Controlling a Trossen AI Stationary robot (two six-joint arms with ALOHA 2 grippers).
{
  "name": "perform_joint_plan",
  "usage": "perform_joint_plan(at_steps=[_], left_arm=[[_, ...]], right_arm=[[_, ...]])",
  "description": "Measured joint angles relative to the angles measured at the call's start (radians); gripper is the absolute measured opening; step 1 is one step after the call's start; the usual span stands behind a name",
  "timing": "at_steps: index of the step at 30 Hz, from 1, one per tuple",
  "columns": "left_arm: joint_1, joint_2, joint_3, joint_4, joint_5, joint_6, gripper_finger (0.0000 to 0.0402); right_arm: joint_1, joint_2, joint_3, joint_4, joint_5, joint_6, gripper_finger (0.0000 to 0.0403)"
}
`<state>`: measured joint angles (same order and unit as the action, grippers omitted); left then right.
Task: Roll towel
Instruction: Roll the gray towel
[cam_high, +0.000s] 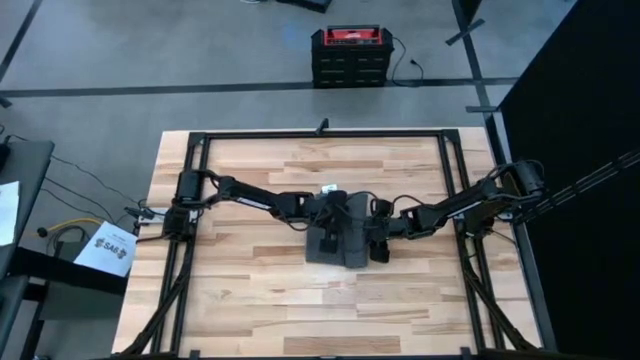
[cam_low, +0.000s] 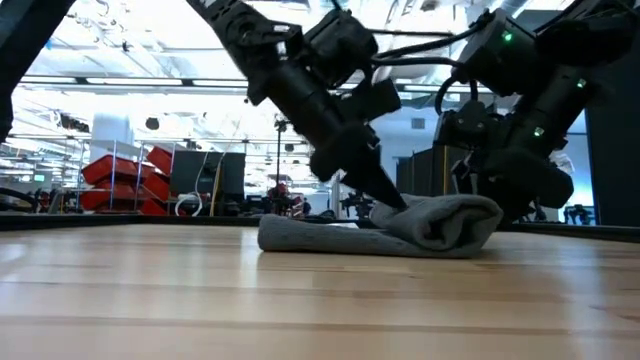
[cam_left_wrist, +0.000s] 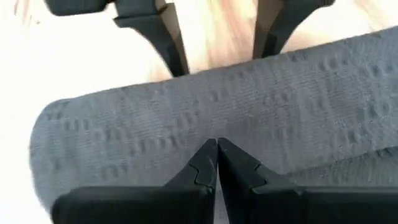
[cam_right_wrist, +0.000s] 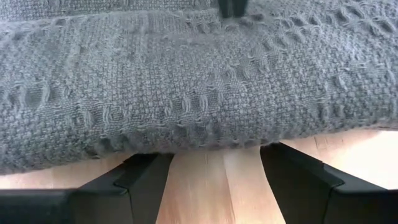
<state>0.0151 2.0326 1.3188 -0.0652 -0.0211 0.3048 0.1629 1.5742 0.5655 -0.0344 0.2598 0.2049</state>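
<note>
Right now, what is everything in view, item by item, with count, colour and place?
towel: one, dark grey, table centre, partly rolled, the roll on the right gripper's side in the low view.
white tag: one, at the towel's far edge.
table: one, light wood, with black frame rails.
toolbox: one, red and black, on the floor beyond the table.
paper sheets: two, white, left of the table.
left gripper: fingers shut, tips pressed on the towel.
right gripper: fingers open, against the roll's edge.

One paper sheet (cam_high: 106, 247) left of the table bears unreadable print.
</note>
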Motion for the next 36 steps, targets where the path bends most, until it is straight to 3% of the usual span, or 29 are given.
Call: perform_joint_plan(at_steps=[4,16,28,36], left_arm=[[0.006,0.005,0.001,-0.08,-0.011,0.02,0.0],[0.044,0.154,0.007,0.108,-0.006,0.081,0.0],[0.027,0.138,0.003,0.095,-0.018,0.016,0.0],[0.024,0.047,-0.005,-0.013,-0.082,0.03,0.0]], right_arm=[[-0.002,0.0,0.0,0.018,-0.004,-0.023,0.024],[-0.007,0.003,-0.002,0.078,-0.002,-0.075,0.024],[-0.047,0.005,0.07,0.076,0.031,-0.083,0.024],[-0.064,0.004,0.095,0.081,0.035,-0.085,0.024]])
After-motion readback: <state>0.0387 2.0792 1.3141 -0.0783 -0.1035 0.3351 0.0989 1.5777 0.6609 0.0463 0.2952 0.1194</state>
